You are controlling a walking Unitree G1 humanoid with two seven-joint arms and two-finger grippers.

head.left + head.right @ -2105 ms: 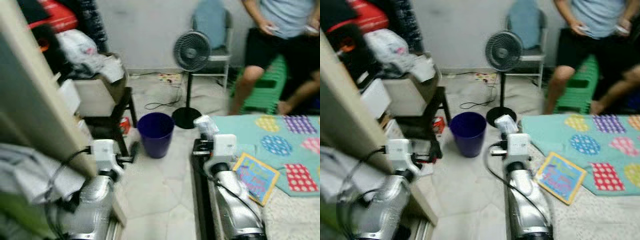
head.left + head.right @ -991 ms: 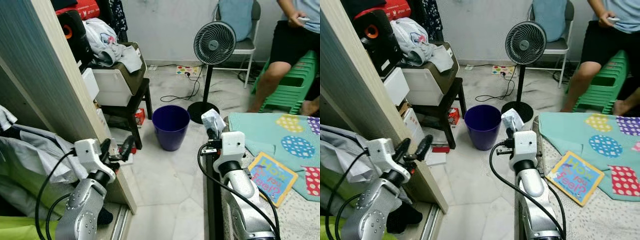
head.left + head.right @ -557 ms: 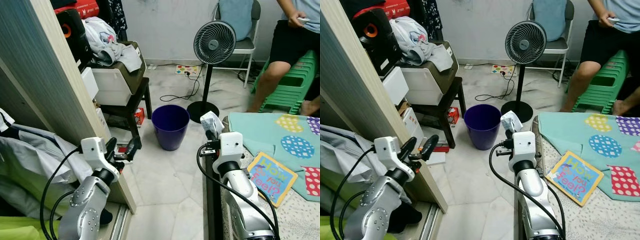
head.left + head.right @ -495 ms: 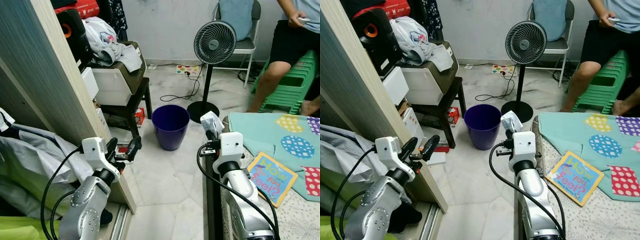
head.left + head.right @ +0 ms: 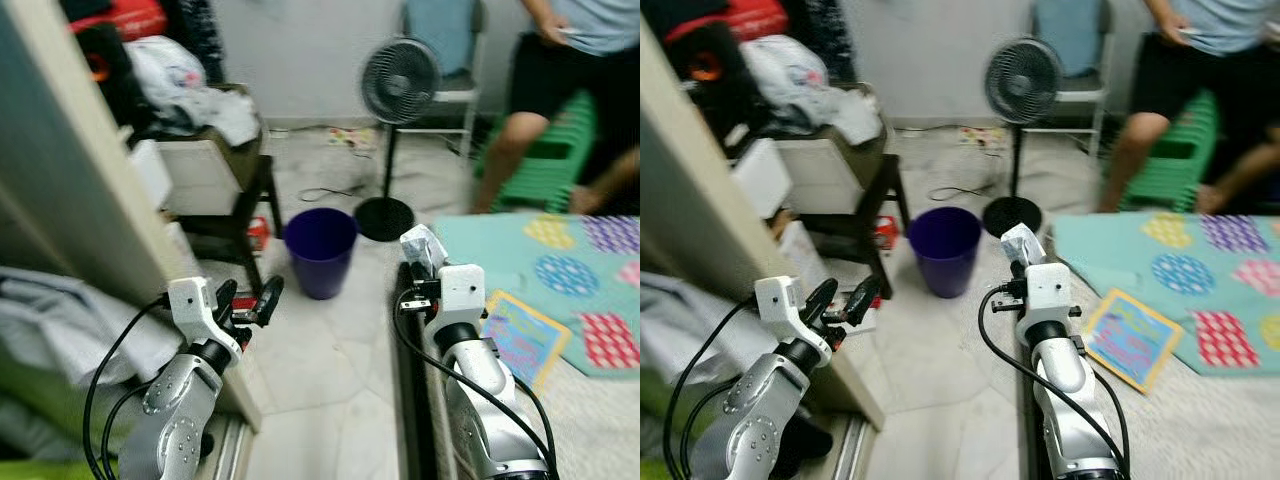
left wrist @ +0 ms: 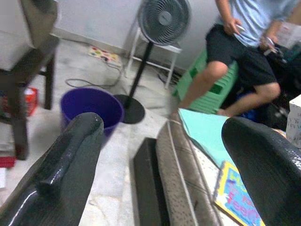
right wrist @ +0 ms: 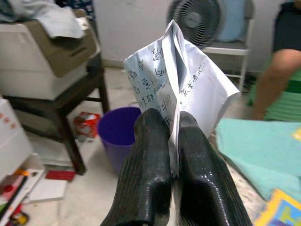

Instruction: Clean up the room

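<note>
A creased white paper (image 7: 181, 80) with handwriting sticks up from my right gripper (image 7: 171, 136), which is shut on its lower edge. In the left eye view the paper (image 5: 421, 247) is held above the floor, to the right of the purple bin (image 5: 320, 250) and a little nearer to me. The bin stands upright and open on the pale tiles, seen from the right wrist (image 7: 117, 132) just beyond the paper. My left gripper (image 5: 248, 298) is held low at the left, open with nothing in it, its fingers (image 6: 70, 160) spread wide.
A standing fan (image 5: 399, 85) and a floor cable (image 5: 320, 192) lie behind the bin. A dark side table (image 5: 215, 150) with a box and clothes stands left, beside a wooden panel (image 5: 80, 200). A person (image 5: 560, 60) sits on a green stool. Right: dotted mat (image 5: 590, 270), book (image 5: 520, 335).
The whole picture has shifted left and blurred, so the camera has turned right. The right gripper still holds the paper; the left gripper stays open.
</note>
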